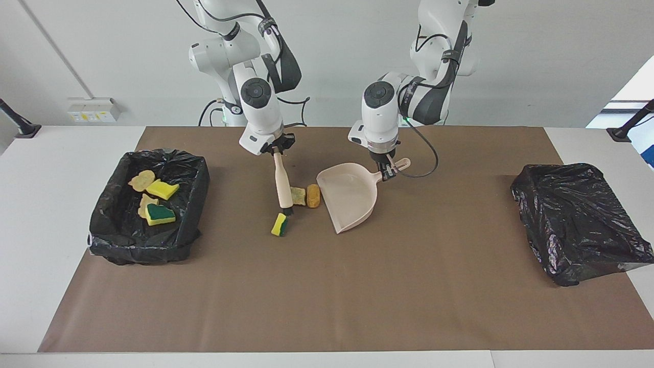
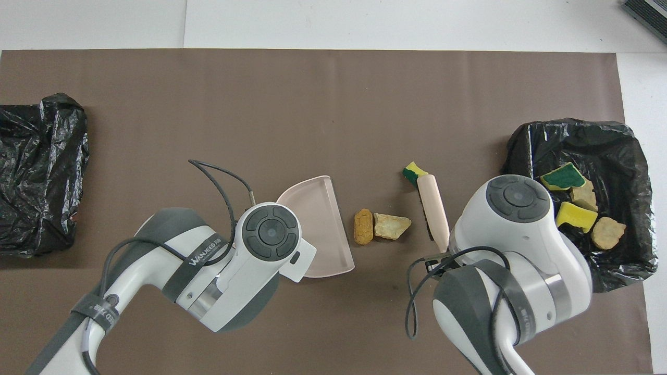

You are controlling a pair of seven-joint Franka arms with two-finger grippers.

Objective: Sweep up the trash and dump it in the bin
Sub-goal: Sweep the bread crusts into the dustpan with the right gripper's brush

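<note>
Three pieces of trash lie loose on the brown mat: an orange lump [image 1: 313,196] [image 2: 363,226], a tan lump [image 1: 298,196] [image 2: 392,226] and a yellow-and-green sponge piece [image 1: 279,225] [image 2: 413,172]. My right gripper [image 1: 276,150] is shut on the top of the beige-handled brush [image 1: 281,179] [image 2: 435,208], whose bristles sit beside the tan lump. My left gripper [image 1: 387,173] is shut on the handle of the pale pink dustpan [image 1: 350,197] [image 2: 318,229]. The pan's open mouth is right beside the orange lump. The sponge piece lies farther from the robots, by the brush tip.
A bin lined with black plastic [image 1: 189,168] [image 2: 521,151] stands at the right arm's end of the table and holds several scraps. A second black-bagged bin [image 1: 577,220] [image 2: 36,172] sits at the left arm's end. The brown mat [image 1: 327,296] covers the table's middle.
</note>
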